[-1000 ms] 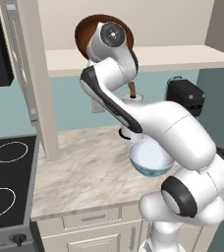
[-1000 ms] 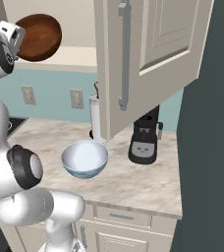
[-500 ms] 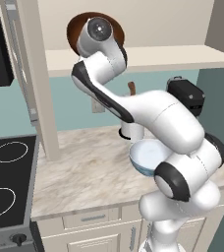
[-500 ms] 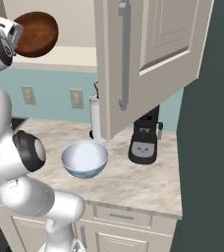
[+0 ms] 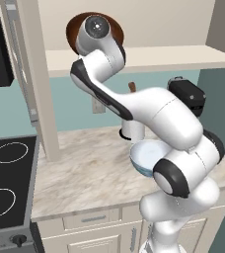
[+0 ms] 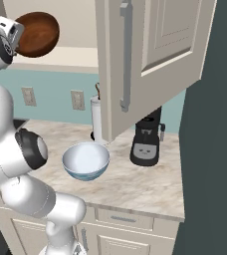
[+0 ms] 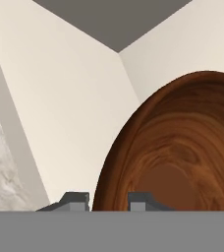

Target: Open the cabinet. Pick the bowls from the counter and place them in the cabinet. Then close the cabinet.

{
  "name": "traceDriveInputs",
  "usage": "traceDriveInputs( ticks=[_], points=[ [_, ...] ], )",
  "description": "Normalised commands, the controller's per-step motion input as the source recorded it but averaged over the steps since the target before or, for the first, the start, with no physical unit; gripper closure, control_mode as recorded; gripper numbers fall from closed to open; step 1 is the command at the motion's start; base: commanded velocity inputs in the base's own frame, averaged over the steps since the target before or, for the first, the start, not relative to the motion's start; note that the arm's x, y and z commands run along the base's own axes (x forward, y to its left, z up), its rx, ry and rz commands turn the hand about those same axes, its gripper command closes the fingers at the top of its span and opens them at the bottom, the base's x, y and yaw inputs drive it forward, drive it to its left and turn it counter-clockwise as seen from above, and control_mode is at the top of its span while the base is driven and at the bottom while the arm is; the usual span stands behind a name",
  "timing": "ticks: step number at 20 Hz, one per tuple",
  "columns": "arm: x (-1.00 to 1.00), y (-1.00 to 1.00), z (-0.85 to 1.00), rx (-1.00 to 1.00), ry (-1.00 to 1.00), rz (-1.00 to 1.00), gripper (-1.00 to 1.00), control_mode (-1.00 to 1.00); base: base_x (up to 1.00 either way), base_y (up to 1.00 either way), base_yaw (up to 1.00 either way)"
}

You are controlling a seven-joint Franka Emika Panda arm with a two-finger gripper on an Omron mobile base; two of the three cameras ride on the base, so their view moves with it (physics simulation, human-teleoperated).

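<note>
Hand (image 7: 109,199) pinching rim of glossy round wooden bowl (image 7: 182,157), fingers nearly closed, inside beige cabinet (image 6: 155,55).

We are reaching our arm (image 5: 149,108) high, bending at the elbow and stretching up and back to the upper left. Our wrist is tipping sideways at the top. Our end effector (image 7: 109,201) is clamping its two fingertips (image 7: 74,201) narrowly on the rim of the brown bowl (image 7: 182,157).
</note>
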Motion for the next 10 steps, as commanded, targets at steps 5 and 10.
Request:
traceDriveInputs(
  ticks=[5,10],
  points=[
    [0.13,0.0,-0.02,0.0,0.0,0.0,1.0,-1.0,0.0,0.0,0.0],
    [0.1,0.0,-0.06,0.0,-0.02,0.0,1.0,-1.0,0.0,0.0,0.0]
  ],
)
